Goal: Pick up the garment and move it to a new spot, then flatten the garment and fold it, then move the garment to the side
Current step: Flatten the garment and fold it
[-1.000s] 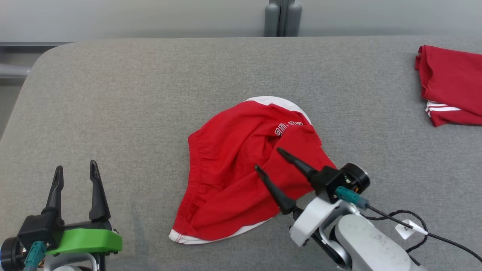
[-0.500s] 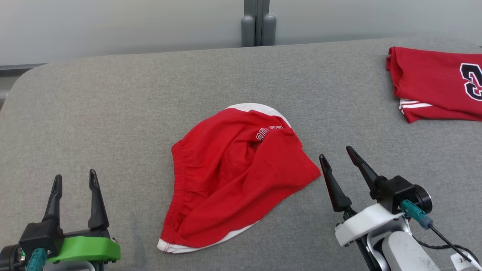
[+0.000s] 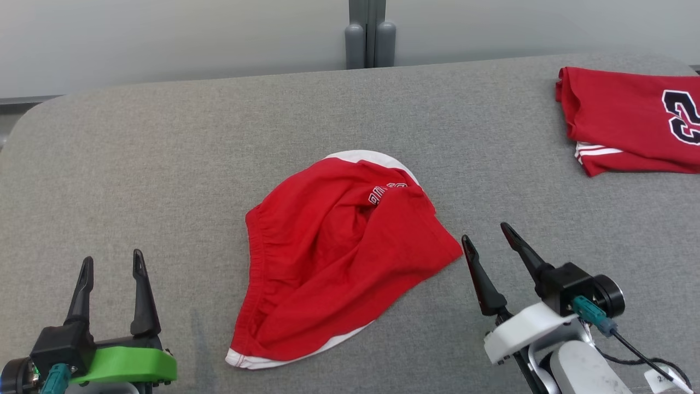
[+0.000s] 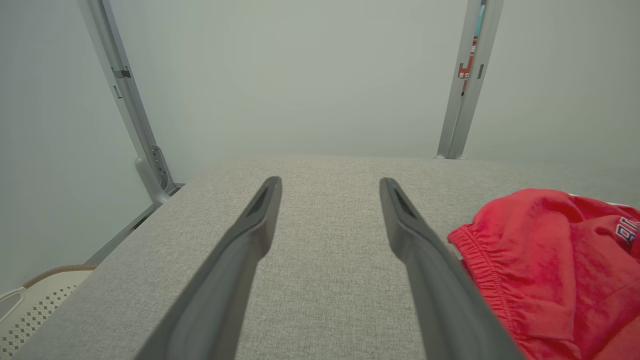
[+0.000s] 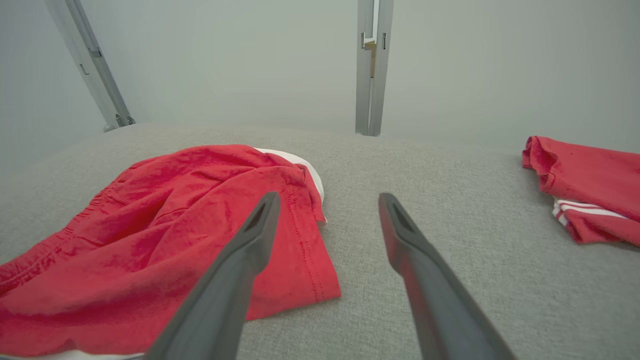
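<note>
1. Nearest, at 7 o'clock from the table's middle, the left gripper (image 3: pixel 111 257) stands with its two dark fingers spread wide, holding nothing; at 4 o'clock the right gripper (image 3: pixel 484 232) is equally wide and empty, its tips just beside the cloth's corner
2. The crumpled red shorts with white trim (image 3: pixel 333 257) lie mid-way across the grey fabric-covered table (image 3: pixel 164 164), with the gathered waistband toward 9 o'clock and one layer folded over the top
3. Flattening looks to be the step in hand: pinch the waistband at 9 o'clock with the left, pinch the hem corner at 3 o'clock with the right, lift low and draw apart evenly so the folded layer unrolls
4. Open room is widest toward 10 and 12 o'clock, though the table's rounded corner at 10 o'clock limits the spread
5. Farthest, at 2 o'clock, a folded red jersey with a dark numeral (image 3: pixel 629 115) lies well apart; keep the cloth off it
</note>
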Controlling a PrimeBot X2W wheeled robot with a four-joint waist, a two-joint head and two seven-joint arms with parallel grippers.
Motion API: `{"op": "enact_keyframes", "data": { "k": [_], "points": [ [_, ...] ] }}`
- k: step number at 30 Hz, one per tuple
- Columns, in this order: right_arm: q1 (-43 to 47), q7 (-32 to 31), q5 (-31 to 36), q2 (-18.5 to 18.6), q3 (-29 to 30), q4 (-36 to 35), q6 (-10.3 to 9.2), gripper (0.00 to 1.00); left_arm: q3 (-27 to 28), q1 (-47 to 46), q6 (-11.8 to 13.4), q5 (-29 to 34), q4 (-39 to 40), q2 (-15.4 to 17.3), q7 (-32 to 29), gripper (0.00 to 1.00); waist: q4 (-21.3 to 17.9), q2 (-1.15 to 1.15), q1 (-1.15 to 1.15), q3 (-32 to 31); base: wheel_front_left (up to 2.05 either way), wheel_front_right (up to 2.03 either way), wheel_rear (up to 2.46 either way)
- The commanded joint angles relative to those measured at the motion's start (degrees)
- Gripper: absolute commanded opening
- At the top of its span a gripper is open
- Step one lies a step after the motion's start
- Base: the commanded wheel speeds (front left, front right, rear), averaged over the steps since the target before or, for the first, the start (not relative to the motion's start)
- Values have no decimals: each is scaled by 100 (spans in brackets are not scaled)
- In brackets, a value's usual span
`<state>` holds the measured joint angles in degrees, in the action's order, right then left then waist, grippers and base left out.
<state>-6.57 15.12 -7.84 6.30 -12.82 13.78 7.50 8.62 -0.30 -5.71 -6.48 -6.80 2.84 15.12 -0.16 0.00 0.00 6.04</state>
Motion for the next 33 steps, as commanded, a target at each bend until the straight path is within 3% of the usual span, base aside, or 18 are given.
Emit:
{"op": "enact_keyframes", "data": {
  "k": [1, 12, 28, 29, 31, 33],
  "points": [
    [-212, 0, 17, 52, -100, 115, -4, 100, 3, -21, 12, -2, 14, 12, -2, 100, 21, 0, 0, 37, 0, 0, 0],
    [-1788, -316, -276, 304, -1020, 1660, -4, 100, -123, -292, -30, -63, -37, 12, -2, 100, 258, 0, 0, 323, 0, 0, 0],
    [-2524, -425, -1092, 317, -2352, 3523, 0, 100, -255, -540, 26, -178, -86, 12, -2, 100, 594, 0, 0, 656, 0, 0, 0],
    [-2561, -360, -1162, 311, -2431, 3558, 0, 47, -258, -538, 28, -185, -85, 12, -2, 100, 593, 0, 0, 652, 0, 0, 0],
    [-2608, -255, -1259, 317, -2560, 3597, 0, 0, -257, -511, 40, -193, -87, 12, -2, 100, 574, 0, 0, 629, 0, 0, 0],
    [-2659, -151, -1338, 353, -2611, 3600, -2, 0, -256, -465, 57, -197, -95, 12, -2, 100, 536, 0, 0, 584, 0, 0, 0]
  ]
}}
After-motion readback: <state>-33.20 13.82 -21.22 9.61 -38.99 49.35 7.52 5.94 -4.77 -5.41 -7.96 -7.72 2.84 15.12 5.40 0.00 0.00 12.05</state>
